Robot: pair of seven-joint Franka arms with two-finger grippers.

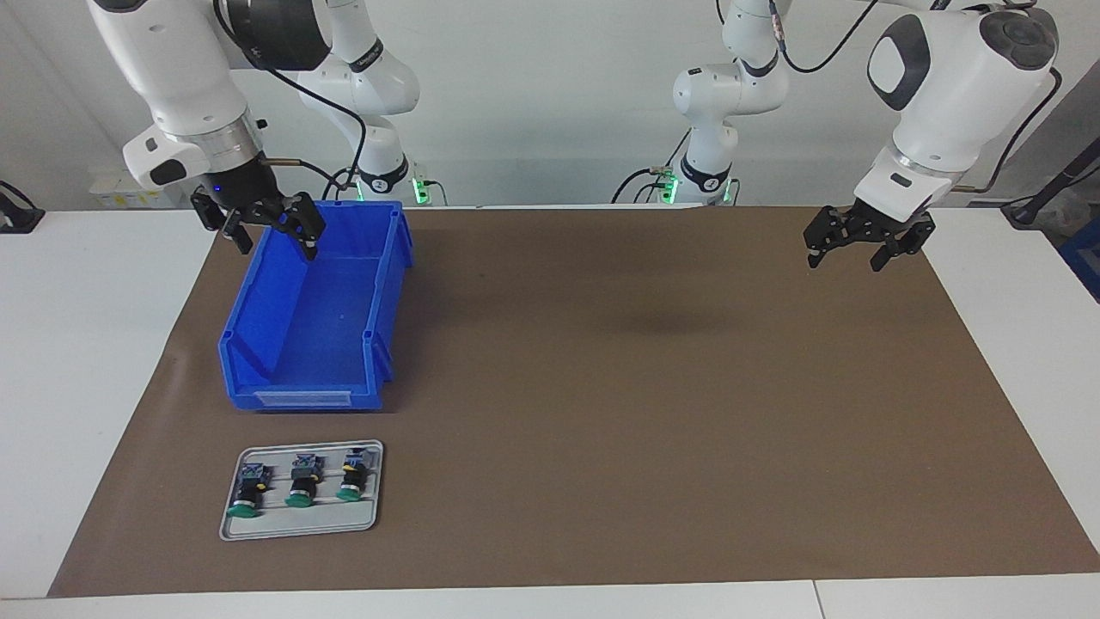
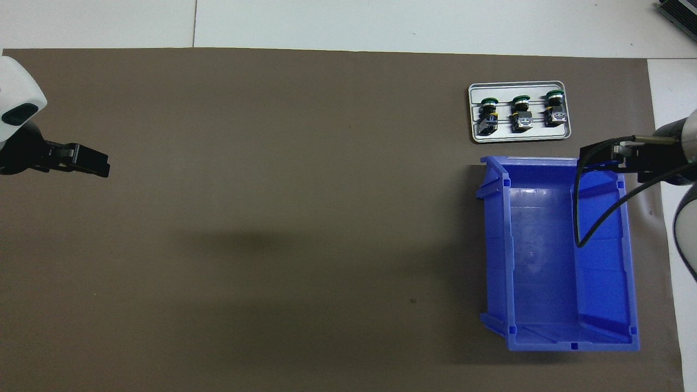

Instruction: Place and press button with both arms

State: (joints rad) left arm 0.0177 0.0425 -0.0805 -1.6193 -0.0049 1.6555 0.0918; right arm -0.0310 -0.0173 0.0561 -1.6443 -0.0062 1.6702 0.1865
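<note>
1. You are looking at the right gripper [image 1: 271, 225] hanging over the big blue plastic bin [image 1: 258, 344], its fingers spread wide and holding nothing.
2. The bin is sitting empty on the brown mat [image 1: 601, 387].
3. The small grey metal tray [image 1: 301, 531] is lying farther from the robots than the bin. Three little push-buttons are resting in it. Each button [image 1: 300, 484] has a round green cap.
4. The left gripper [image 1: 866, 236] is waiting over the mat at its own end, open and empty.
5. No step is started, I think. Next, you are needing to reach over the tray and pinch one button gently.
</note>
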